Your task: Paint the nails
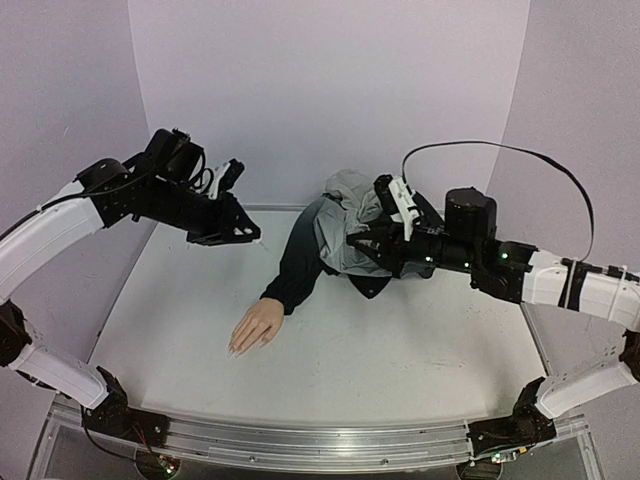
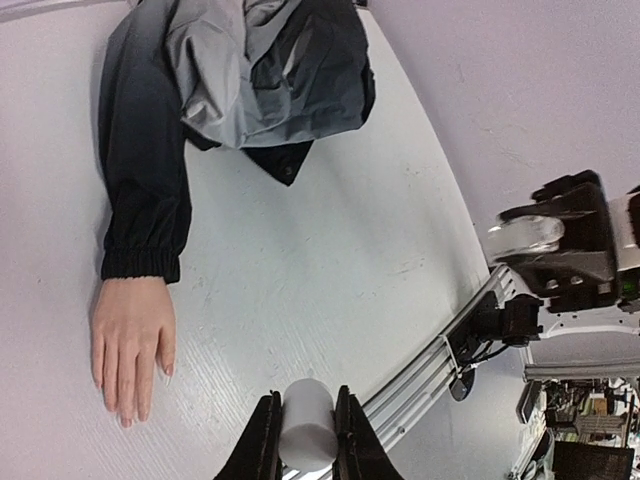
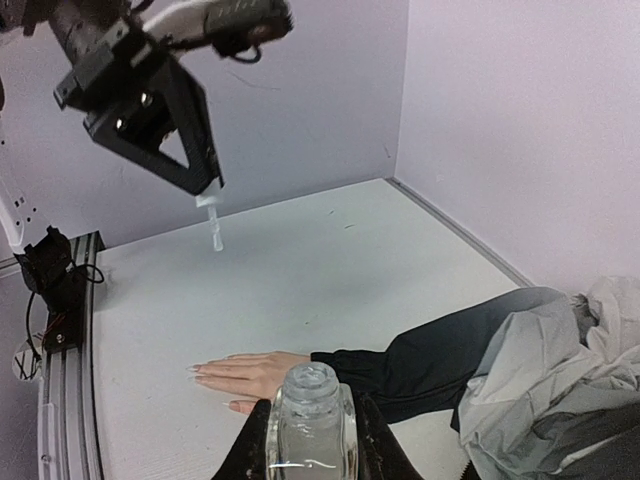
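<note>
As the overhead camera shows it, the flesh-coloured hand (image 1: 256, 326) lies palm down on the table (image 1: 420, 360), a little left of the middle, with its fingers pointing near-left. Its dark sleeve (image 1: 295, 262) runs far-right into a grey jacket (image 1: 345, 210) heaped at the far edge. The left arm (image 1: 150, 195) hangs over the far-left of the table and the right arm (image 1: 470, 250) over the jacket. From here I cannot tell what either pair of jaws holds.

From the left wrist, the left jaws are clamped on a white cap (image 2: 307, 425), with bare table beneath. The nails (image 2: 125, 421) show as small pale tips on the flat, outstretched fingers. To the right, the right jaws grip a clear bottle (image 2: 527, 234) in the air.

From the right wrist, the right jaws are clamped on that bottle, which stands upright with its neck uncapped. Just beyond it the hand lies flat, nails toward the left rail (image 3: 62, 400). The left jaws hang high at far left with a thin brush (image 3: 214, 232) below them, clear of the table and well apart from the nails.
</note>
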You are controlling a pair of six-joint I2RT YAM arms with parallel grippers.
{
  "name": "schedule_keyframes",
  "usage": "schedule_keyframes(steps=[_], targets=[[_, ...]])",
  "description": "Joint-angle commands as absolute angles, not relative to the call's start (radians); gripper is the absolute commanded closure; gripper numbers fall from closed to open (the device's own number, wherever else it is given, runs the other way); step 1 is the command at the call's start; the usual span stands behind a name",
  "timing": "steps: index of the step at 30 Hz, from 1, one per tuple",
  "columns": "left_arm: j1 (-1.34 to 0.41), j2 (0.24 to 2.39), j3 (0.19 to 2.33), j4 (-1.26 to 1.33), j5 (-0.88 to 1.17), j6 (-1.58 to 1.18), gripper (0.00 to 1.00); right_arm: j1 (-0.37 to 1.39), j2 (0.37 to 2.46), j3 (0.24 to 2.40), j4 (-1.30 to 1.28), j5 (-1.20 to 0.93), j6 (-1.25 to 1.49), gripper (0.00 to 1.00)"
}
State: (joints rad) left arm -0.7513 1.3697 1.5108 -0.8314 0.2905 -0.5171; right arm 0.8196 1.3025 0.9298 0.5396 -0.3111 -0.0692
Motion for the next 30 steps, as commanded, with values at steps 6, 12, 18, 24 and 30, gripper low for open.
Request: schedule_keyframes(steps=[6,12,18,24,30], targets=[[-0.745,1.112,1.111,-0.735,0.086,-0.696,1.0,0.821,1.097,0.792,0.681,-0.128,-0.033,1.0],[-0.752,1.06,0.92,-0.67,0.02,-0.789,1.0,0.821,1.077,0.779,0.687,-0.068,-0.072,1.0],[-0.779,1.088,0.831,-0.633,-0.048,-0.886,1.0,0.821,1.084,0.785,0.664,-0.03,-0.118,1.0],[-0.799,1.122,0.776,-0.606,-0.08,-1.0,1.0,0.822,1.087,0.775,0.66,-0.014,-0.16,1.0],[-0.82,1.126,0.72,-0.584,-0.138,-1.104,1.0,0.821,1.091,0.769,0.661,-0.003,-0.171,1.0]])
